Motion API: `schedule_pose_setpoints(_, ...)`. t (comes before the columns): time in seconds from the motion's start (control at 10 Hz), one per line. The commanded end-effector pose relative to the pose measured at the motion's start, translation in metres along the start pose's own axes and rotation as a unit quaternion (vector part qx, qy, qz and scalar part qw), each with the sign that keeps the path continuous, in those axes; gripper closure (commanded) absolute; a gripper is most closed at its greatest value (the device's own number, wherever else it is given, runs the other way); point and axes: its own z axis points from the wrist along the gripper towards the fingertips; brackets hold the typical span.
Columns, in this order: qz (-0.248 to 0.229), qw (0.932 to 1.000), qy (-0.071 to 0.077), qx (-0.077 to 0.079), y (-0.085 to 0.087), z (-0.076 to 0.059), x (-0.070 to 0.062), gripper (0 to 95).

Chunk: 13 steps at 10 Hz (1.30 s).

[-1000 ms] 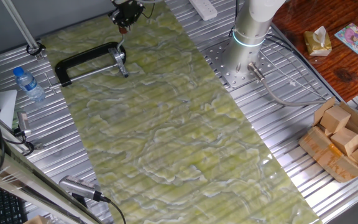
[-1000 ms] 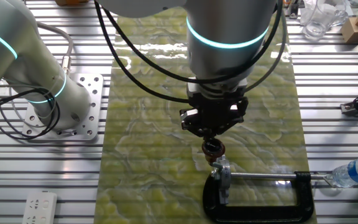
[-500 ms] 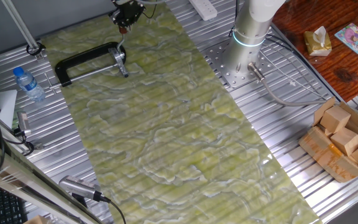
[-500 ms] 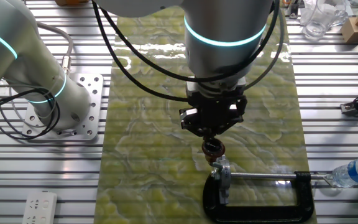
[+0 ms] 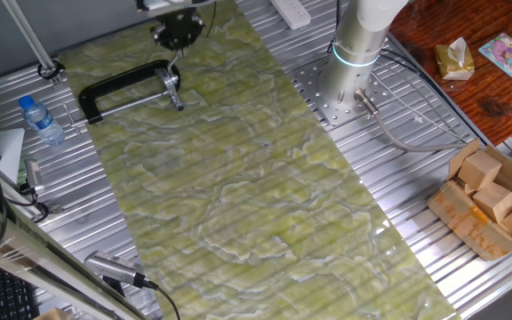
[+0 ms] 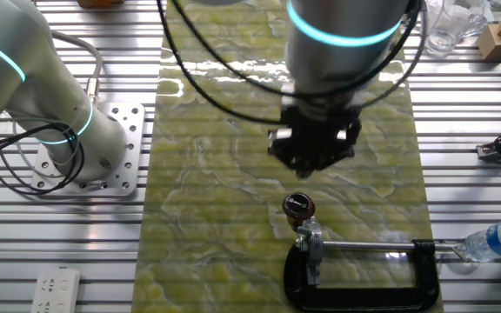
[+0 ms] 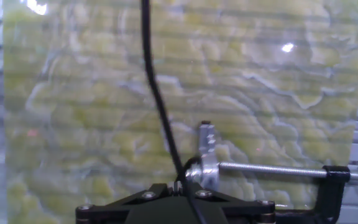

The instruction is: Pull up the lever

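Hovering item: my gripper (image 6: 313, 161), clear above the lever (image 6: 298, 207), nothing held; whether the fingers are apart or together I cannot tell.

Lever: red-brown tip up, standing on the metal head of the black clamp (image 6: 364, 274), at the near end of the green mat (image 6: 207, 174) in that fixed view. I judge it already raised.

Surroundings: water bottle (image 6: 498, 239) right of the clamp; arm base (image 5: 349, 93); wooden blocks (image 5: 492, 191) well apart. A black cable (image 7: 157, 93) crosses the hand view.

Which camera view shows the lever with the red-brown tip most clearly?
The other fixed view: the lever stands clear below the gripper, tip facing the camera. One fixed view shows it tiny. The hand view shows a blurred stub.
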Motion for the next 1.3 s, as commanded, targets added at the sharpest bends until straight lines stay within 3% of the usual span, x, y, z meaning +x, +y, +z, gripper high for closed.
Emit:
schedule_pose_setpoints(0.1, 0.143, 0.9891, -0.035, -0.007, -0.0102, 0.0009, -0.0472, 95.0)
schedule_pose_setpoints(0.3, 0.180, 0.9821, -0.053, -0.016, -0.0097, -0.0008, -0.0545, 95.0)
schedule_pose_setpoints(0.6, 0.179, 0.9813, -0.067, -0.015, -0.0092, -0.0015, -0.0554, 95.0)
schedule_pose_setpoints(1.1, 0.187, 0.9800, -0.067, -0.014, -0.0078, -0.0013, -0.0557, 95.0)
schedule_pose_setpoints(1.3, 0.201, 0.9770, -0.070, -0.020, -0.0068, -0.0019, -0.0556, 95.0)
